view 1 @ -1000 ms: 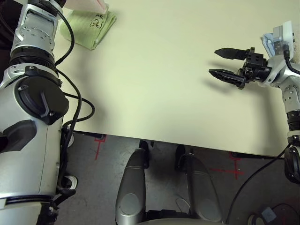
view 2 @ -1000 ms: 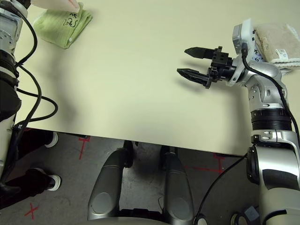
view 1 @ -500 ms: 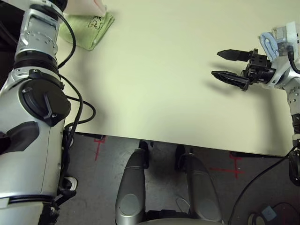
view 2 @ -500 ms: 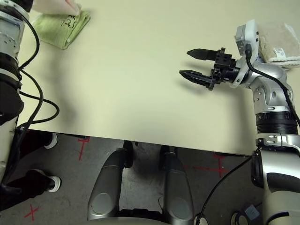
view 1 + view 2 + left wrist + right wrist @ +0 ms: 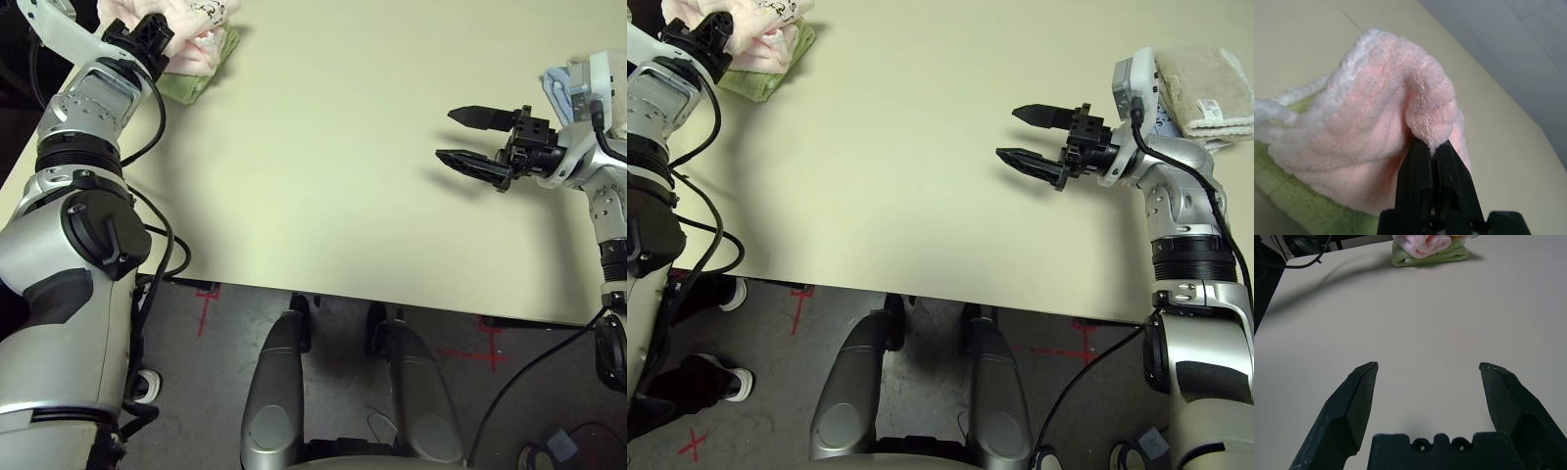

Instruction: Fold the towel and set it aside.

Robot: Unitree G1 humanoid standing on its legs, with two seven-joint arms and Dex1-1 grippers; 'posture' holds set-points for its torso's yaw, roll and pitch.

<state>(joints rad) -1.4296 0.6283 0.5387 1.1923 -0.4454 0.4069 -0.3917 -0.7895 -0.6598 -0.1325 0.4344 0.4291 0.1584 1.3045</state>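
The towel (image 5: 203, 41), pale pink and fluffy with a white trim, lies bunched on top of a light green towel (image 5: 188, 86) at the table's far left corner. My left gripper (image 5: 1432, 146) is shut on a fold of the pink towel, its black fingers (image 5: 147, 34) at the towel's left side. In the right wrist view the towel (image 5: 1426, 243) shows far off on the green one. My right gripper (image 5: 1014, 134) hovers open over bare table at the right, pointing left, with nothing between its fingers.
A beige folded cloth (image 5: 1207, 84) lies at the far right behind my right wrist, with a blue cloth (image 5: 560, 84) beside it. The table's front edge (image 5: 372, 299) runs across below both arms. Cables hang along my left arm.
My left arm has swung so that its gripper and the pink towel are now in view, lower on the green towel. The right gripper has barely moved.
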